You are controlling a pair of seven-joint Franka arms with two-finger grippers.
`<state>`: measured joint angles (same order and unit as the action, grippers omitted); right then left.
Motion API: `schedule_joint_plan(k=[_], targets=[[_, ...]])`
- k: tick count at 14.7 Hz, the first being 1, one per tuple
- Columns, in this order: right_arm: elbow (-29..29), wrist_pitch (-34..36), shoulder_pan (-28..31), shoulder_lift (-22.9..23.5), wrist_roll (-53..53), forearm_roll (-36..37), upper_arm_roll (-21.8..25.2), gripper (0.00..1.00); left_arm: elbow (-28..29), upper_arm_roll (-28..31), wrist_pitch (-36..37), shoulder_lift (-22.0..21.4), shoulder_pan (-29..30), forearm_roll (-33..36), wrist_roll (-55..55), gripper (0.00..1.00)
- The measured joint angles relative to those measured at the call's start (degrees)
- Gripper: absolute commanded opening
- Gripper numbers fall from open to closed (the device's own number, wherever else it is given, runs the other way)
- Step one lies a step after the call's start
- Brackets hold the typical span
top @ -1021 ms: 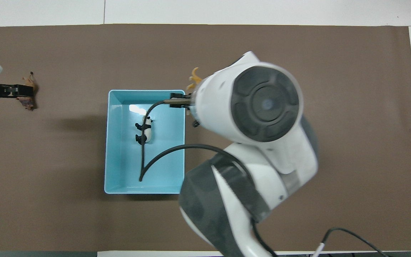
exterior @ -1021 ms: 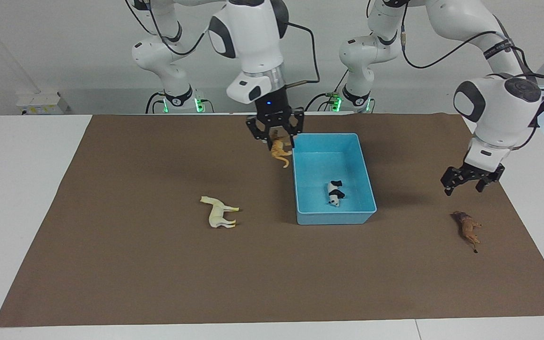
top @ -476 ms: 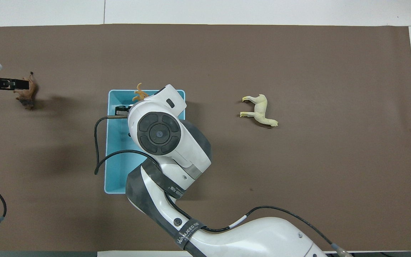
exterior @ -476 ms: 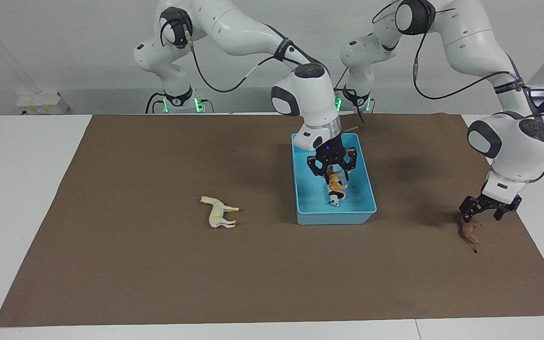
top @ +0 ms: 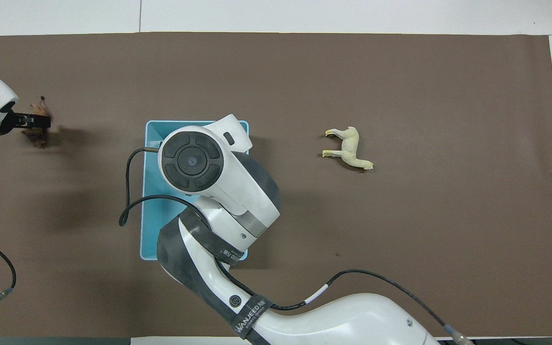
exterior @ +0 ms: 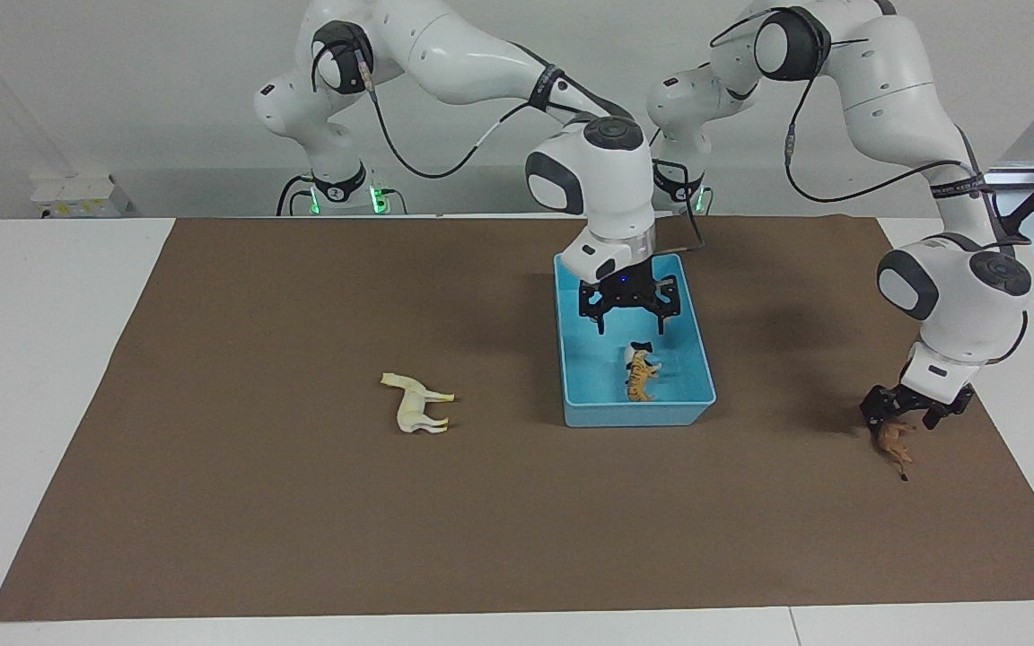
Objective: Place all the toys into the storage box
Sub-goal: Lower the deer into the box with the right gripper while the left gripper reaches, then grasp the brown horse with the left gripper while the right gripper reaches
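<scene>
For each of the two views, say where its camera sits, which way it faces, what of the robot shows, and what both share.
Facing view: high, across the table, facing the robots; both arms whole, right claw open over the box, left claw down at the lion.
Overhead view: above the robots' end, looking steeply down; the right arm's wrist hides most of the box, left claw at the edge.
Shared: box, lion, horse.
</scene>
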<state>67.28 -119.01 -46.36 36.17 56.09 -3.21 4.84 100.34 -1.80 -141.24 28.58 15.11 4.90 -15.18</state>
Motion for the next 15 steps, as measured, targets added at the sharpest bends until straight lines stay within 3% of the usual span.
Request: schedule_joint_plan(k=[2,5,8,13,15], targets=[[-0.64,4.89,1.44,-2.66,-0.88,0.17,2.49,1.00,1.33,0.00,-0.67,-0.01,0.46,-0.01,0.00,1.00],[0.25,11.41,6.84,-5.19,-7.35,0.17,3.96,1.00,2.77,0.00,-1.17,-0.03,0.67,-0.06,0.01,0.52],[6.81,10.63,13.28,-6.26,-13.91,0.24,4.26,1.00,3.01,-0.03,-1.18,-0.86,0.70,-0.19,0.03,0.00],[29.21,-5.81,18.61,-10.76,-21.64,0.48,4.31,1.00,1.71,-0.51,1.81,-1.48,0.23,-0.30,1.94,0.00],[33.90,-8.28,18.81,-11.55,-23.00,2.49,4.31,1.00,-2.31,-1.18,7.87,-1.69,-0.89,-0.82,5.84,0.00]])
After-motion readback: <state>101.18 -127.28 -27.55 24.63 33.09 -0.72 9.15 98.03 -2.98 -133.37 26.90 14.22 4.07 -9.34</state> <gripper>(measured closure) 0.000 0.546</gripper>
